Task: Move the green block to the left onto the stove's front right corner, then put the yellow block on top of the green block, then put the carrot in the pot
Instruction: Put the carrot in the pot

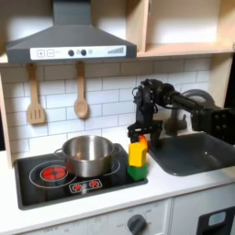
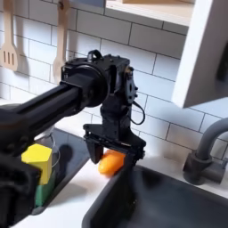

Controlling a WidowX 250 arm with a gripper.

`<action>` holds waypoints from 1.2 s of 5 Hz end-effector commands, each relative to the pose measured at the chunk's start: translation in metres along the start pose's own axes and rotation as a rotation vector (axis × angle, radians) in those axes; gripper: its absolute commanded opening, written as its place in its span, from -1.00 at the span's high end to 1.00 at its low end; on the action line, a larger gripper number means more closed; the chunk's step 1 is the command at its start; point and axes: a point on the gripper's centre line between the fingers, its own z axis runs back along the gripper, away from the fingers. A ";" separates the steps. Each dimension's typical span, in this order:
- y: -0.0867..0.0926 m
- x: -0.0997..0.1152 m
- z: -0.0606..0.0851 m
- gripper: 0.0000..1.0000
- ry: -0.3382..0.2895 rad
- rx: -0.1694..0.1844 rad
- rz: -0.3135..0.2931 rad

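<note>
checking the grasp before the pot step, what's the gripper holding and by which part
The gripper holds nothing, its fingers open around the carrot's upper part; which end cannot be told.

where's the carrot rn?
In the second exterior view the carrot sits between the gripper fingers, on the counter by the sink edge, right of the yellow block.

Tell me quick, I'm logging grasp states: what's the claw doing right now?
Claw: open around the carrot, just above the counter beside the yellow block stacked on the green block.
</note>
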 end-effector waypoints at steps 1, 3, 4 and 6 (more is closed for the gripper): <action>0.003 0.013 -0.004 -1.00 0.008 0.001 0.016; 0.005 0.020 -0.012 -1.00 0.024 0.017 0.012; 0.006 0.017 -0.013 -1.00 0.021 0.028 0.003; 0.006 0.018 -0.013 1.00 0.006 0.027 -0.004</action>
